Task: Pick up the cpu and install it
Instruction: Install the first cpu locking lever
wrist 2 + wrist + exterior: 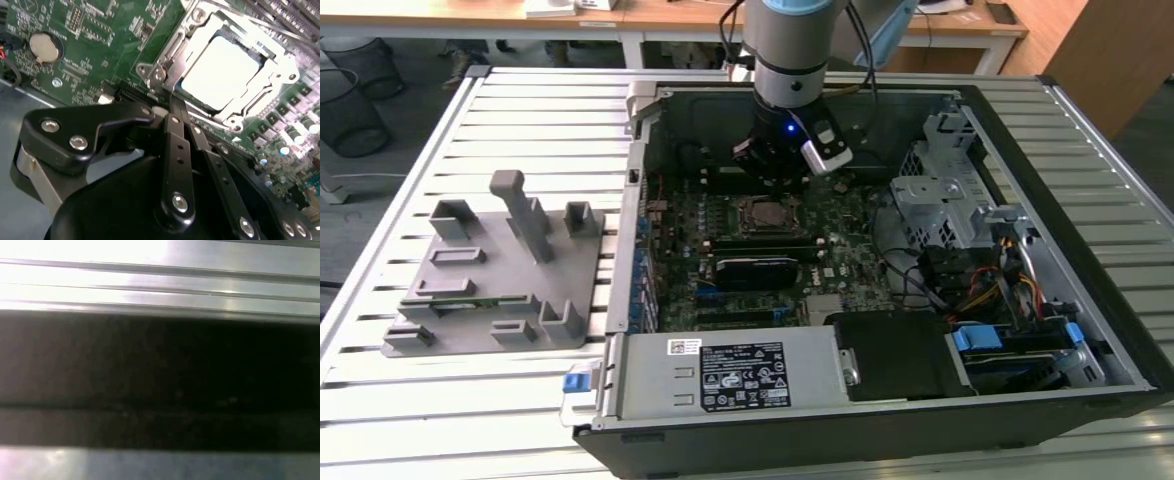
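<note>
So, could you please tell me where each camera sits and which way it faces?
Exterior view: off the arm, above, looking down into the open computer case; arm and gripper show.
Second wrist view: on the wrist, facing the motherboard; gripper beside the cpu, seated in its socket.
First wrist view: on the wrist, facing ribbed metal.
Exterior and second wrist views share the gripper.

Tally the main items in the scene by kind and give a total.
Robot gripper: 1
cpu, lying in the motherboard socket: 1
Open computer case: 1
Grey fixture with upright blocks: 1
Round coin cell on the motherboard: 1
Total: 5
</note>
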Robot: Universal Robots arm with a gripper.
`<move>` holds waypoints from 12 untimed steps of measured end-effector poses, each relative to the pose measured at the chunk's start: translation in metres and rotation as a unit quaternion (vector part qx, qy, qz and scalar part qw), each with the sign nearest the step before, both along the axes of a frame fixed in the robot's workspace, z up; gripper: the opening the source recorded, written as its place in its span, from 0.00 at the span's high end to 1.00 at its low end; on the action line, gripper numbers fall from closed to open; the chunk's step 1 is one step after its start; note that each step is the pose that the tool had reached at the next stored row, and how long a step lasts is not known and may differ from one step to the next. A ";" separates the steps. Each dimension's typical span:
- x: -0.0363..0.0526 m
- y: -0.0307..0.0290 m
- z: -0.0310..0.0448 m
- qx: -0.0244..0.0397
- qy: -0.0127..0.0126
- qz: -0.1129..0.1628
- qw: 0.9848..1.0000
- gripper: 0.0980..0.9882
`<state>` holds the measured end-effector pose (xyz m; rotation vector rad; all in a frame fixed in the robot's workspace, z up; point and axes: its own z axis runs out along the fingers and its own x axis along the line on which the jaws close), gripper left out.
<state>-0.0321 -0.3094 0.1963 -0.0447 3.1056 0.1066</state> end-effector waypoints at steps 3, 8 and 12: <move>0.0000 0.0000 0.0001 -0.001 0.000 0.000 1.000 0.99; 0.0000 0.0000 0.0041 -0.001 0.000 0.000 1.000 0.99; 0.0001 0.0000 0.0024 -0.006 0.000 0.000 1.000 0.99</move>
